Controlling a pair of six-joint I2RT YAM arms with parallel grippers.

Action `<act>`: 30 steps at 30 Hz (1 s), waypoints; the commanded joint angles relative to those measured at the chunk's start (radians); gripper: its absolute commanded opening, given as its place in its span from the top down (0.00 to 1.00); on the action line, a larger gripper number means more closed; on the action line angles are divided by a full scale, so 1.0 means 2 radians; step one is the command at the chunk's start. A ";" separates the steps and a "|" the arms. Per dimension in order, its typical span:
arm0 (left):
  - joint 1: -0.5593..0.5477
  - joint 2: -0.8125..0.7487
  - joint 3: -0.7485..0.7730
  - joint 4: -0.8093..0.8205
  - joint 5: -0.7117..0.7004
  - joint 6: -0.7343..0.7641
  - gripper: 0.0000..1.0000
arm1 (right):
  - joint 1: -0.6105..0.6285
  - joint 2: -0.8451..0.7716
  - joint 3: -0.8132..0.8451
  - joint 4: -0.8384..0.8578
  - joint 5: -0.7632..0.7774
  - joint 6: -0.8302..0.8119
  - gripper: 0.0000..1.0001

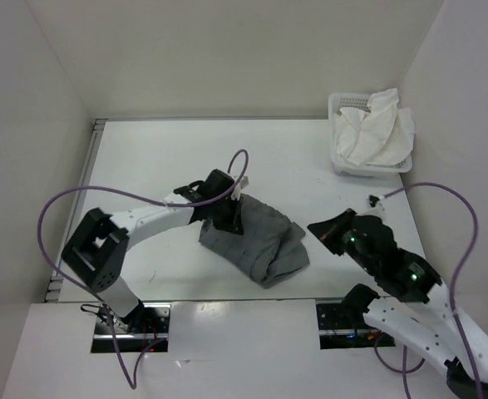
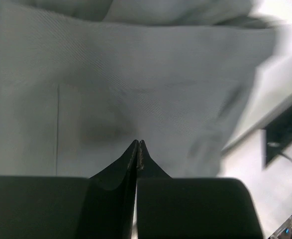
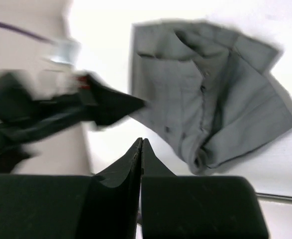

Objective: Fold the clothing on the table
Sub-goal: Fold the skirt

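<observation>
Crumpled grey clothing (image 1: 256, 241) lies on white table (image 1: 160, 158).

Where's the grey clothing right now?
In the top view the clothing lies crumpled near the front edge of the table, with the left claw at its far-left corner and the right claw apart to its right.

1. Just under and ahead of the left gripper (image 1: 229, 218), its jaws pressed together, lies the bunched clothing (image 1: 264, 241) (fabric fills most of the left wrist view).
2. Beyond it and to its left, the table (image 1: 160, 158) is bare up to the walls.
3. A narrow bare strip separates the closed right gripper (image 1: 314, 228) from the clothing.
4. Well beyond the right gripper, the basket (image 1: 340, 104) of white cloth (image 1: 377, 133) blocks the far corner.
</observation>
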 commanded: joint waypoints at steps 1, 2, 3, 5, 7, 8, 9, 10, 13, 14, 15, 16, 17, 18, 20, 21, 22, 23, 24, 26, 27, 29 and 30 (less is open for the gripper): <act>-0.004 0.074 -0.014 0.020 0.028 0.012 1.00 | -0.025 -0.070 0.001 -0.049 0.027 0.021 0.99; -0.004 0.091 -0.005 0.025 0.022 0.012 1.00 | -0.038 -0.078 0.001 -0.055 0.022 0.021 0.99; -0.004 0.106 0.002 0.025 0.015 0.006 1.00 | -0.042 -0.085 0.001 -0.055 0.013 0.021 0.99; -0.004 0.153 0.021 0.031 -0.005 0.001 1.00 | -0.048 -0.085 0.001 -0.055 0.007 0.016 0.99; -0.004 0.195 0.057 0.020 -0.025 -0.005 1.00 | -0.048 -0.085 0.001 -0.049 0.002 0.011 0.99; -0.004 0.206 0.068 0.020 -0.025 -0.010 1.00 | -0.048 -0.085 0.001 -0.042 0.002 0.004 0.99; 0.004 0.214 0.075 0.020 -0.030 -0.016 1.00 | -0.048 -0.080 0.001 -0.034 -0.003 0.004 0.99; 0.012 0.225 0.081 0.024 -0.022 -0.021 1.00 | -0.048 -0.075 0.001 -0.034 -0.003 -0.002 0.99; 0.056 0.236 0.086 0.047 0.006 -0.044 1.00 | -0.048 -0.068 0.001 -0.024 -0.008 -0.006 0.99; 0.068 0.236 0.086 0.051 0.011 -0.054 1.00 | -0.048 -0.068 0.001 -0.024 -0.008 -0.006 0.99; 0.080 0.236 0.086 0.058 0.011 -0.059 1.00 | -0.048 -0.064 0.001 -0.019 -0.008 -0.006 0.99; 0.102 0.236 0.082 0.058 0.011 -0.059 1.00 | -0.048 -0.064 0.001 -0.019 -0.008 -0.006 0.98; 0.112 0.236 0.082 0.058 0.005 -0.067 1.00 | -0.048 -0.064 0.001 -0.019 -0.008 -0.006 0.98; 0.121 0.231 0.082 0.058 0.000 -0.072 1.00 | -0.048 -0.064 0.001 -0.019 -0.008 -0.011 0.98; 0.147 0.219 0.076 0.058 -0.014 -0.077 1.00 | -0.048 -0.064 0.001 -0.019 -0.008 -0.011 0.98; 0.155 0.219 0.070 0.058 -0.014 -0.083 1.00 | -0.048 -0.064 0.001 -0.019 -0.008 -0.011 0.98; 0.171 0.213 0.065 0.063 -0.014 -0.083 1.00 | -0.048 -0.068 0.001 -0.019 -0.012 -0.011 0.98; 0.177 0.213 0.065 0.067 -0.014 -0.087 1.00 | -0.048 -0.068 0.001 -0.019 -0.012 -0.011 0.97; 0.182 0.213 0.065 0.067 -0.005 -0.088 1.00 | -0.048 -0.068 0.001 -0.019 -0.012 -0.011 0.97; 0.182 0.213 0.065 0.067 0.005 -0.082 1.00 | -0.048 -0.068 -0.003 -0.019 -0.012 -0.011 0.97; 0.182 0.213 0.065 0.067 0.016 -0.082 1.00 | -0.048 -0.068 -0.003 -0.019 -0.012 -0.011 0.97; 0.178 0.194 0.065 0.079 0.028 -0.078 1.00 | -0.048 -0.064 -0.003 -0.014 -0.017 -0.016 0.97; 0.172 0.182 0.065 0.079 0.028 -0.078 0.99 | -0.048 -0.064 -0.003 -0.014 -0.017 -0.028 0.97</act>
